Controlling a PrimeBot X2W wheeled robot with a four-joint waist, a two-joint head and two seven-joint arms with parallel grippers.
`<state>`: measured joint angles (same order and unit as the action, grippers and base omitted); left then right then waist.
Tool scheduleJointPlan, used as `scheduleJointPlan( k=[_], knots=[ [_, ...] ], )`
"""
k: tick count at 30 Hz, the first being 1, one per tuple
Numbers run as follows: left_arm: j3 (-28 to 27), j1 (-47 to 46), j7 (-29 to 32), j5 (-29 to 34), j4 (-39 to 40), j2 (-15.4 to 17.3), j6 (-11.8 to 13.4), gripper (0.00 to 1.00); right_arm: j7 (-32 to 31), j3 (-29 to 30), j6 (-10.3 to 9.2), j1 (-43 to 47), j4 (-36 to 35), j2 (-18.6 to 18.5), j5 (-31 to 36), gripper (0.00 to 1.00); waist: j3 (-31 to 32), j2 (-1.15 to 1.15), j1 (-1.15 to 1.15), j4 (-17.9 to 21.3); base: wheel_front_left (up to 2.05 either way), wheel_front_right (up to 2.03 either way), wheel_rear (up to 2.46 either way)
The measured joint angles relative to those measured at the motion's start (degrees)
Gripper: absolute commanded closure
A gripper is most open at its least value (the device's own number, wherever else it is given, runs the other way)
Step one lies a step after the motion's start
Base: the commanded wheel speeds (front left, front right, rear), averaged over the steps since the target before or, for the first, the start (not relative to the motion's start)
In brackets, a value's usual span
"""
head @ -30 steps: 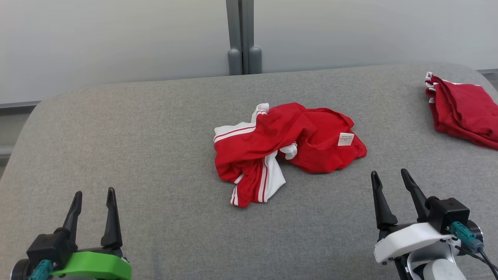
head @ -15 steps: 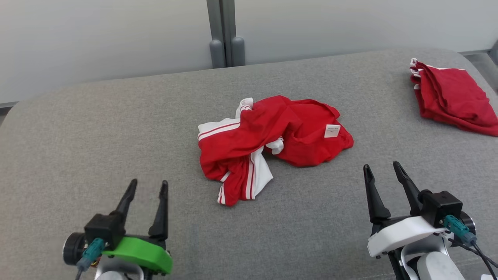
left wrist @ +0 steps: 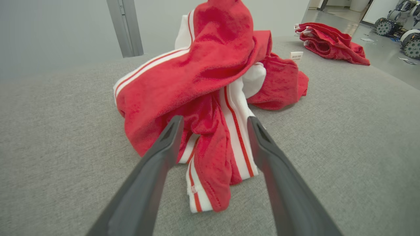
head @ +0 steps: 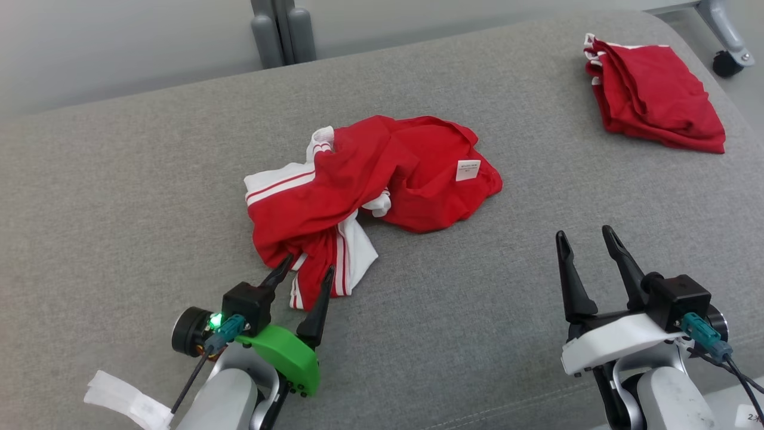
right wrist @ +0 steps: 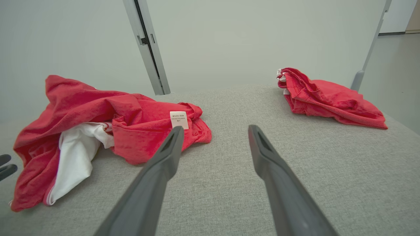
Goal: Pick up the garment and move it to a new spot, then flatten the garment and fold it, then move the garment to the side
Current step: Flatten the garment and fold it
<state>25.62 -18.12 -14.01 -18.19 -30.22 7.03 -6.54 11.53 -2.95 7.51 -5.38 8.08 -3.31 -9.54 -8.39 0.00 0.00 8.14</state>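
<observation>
Left tool (head: 310, 263), right tool (head: 584, 232): fingers apart

**Two garments, two grippers, one worktop**

Two red garments lie on one grey worktop (head: 119, 179). One is a crumpled garment (head: 370, 173) with white striped panels at the centre of the frame. The other is a folded garment (head: 653, 98) at the upper right. The crumpled one carries one white label (head: 468, 169). There are two grippers, the left gripper (head: 308, 264) at lower left and the right gripper (head: 584, 231) at lower right, each with two dark fingers (head: 570, 275). One black caster (head: 727, 63) sits in the upper right corner.
</observation>
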Motion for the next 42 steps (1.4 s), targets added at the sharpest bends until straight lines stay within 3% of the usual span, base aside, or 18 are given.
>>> scheduleJointPlan(
  k=[6,7,8,9,15,19,33,39,40,41,42],
  knots=[
    [1.1,-3.3,-0.3,0.0,-7.9,-0.5,-0.3,0.0,0.8,0.0,0.0,-1.3,0.7,0.1,-0.3,0.0,-3.1,0.0,0.01,2.2,0.0,0.0,0.0],
    [1.2,-3.6,-0.3,-0.3,-9.0,-0.6,-0.3,0.51,1.1,0.0,0.0,-1.4,0.9,0.1,-0.3,0.0,-3.5,0.0,0.0,2.5,0.0,0.0,0.0],
    [1.3,-4.0,-0.3,-0.4,-9.8,-0.7,-0.5,0.78,1.2,0.1,0.0,-1.4,1.1,0.1,-0.4,0.0,-3.9,0.0,0.0,2.7,0.0,0.0,0.0],
    [1.4,-4.5,-0.5,-0.5,-10.7,-0.8,-0.5,1.0,1.2,0.1,0.0,-1.5,1.3,0.2,-0.4,0.0,-4.3,0.0,0.0,2.9,0.0,0.0,0.0],
    [0.2,-6.1,-0.8,-2.0,-12.1,-1.1,-0.5,1.0,1.8,0.8,0.0,-1.9,2.3,0.3,-0.4,0.0,-4.9,0.0,0.0,2.4,0.0,0.0,0.0],
    [-1.9,-6.0,-1.0,-2.3,-8.7,0.0,-0.1,1.0,2.0,1.1,0.0,-1.9,2.8,0.3,-0.4,0.0,-4.1,0.0,0.0,1.0,0.0,0.0,0.0],
    [-11.0,5.4,2.3,-5.3,8.0,12.1,5.8,1.0,2.3,1.6,0.0,-1.2,3.5,0.4,-0.4,0.0,-1.9,0.0,0.0,-5.3,0.0,0.0,0.0],
    [-12.3,8.0,3.9,-6.5,11.8,12.7,7.6,1.0,2.3,1.4,0.0,-1.3,4.2,0.4,-0.6,0.0,-2.1,0.0,0.0,-5.3,0.0,0.0,0.0],
    [-12.1,8.3,4.2,-6.6,12.1,12.6,7.9,0.4,2.3,1.5,0.0,-1.3,4.3,0.4,-0.6,0.0,-2.0,0.0,0.0,-5.3,0.0,0.0,0.0],
    [-12.0,8.4,4.2,-6.6,12.2,12.5,8.1,0.0,2.3,1.5,0.0,-1.3,4.4,0.4,-0.6,0.0,-2.0,0.0,0.0,-5.4,0.0,0.0,0.0],
    [-11.8,8.4,4.0,-6.6,12.5,12.3,8.1,0.0,2.3,1.6,0.0,-1.3,4.5,0.4,-0.6,0.0,-2.0,0.0,0.0,-5.4,0.0,0.0,0.0]
  ],
)
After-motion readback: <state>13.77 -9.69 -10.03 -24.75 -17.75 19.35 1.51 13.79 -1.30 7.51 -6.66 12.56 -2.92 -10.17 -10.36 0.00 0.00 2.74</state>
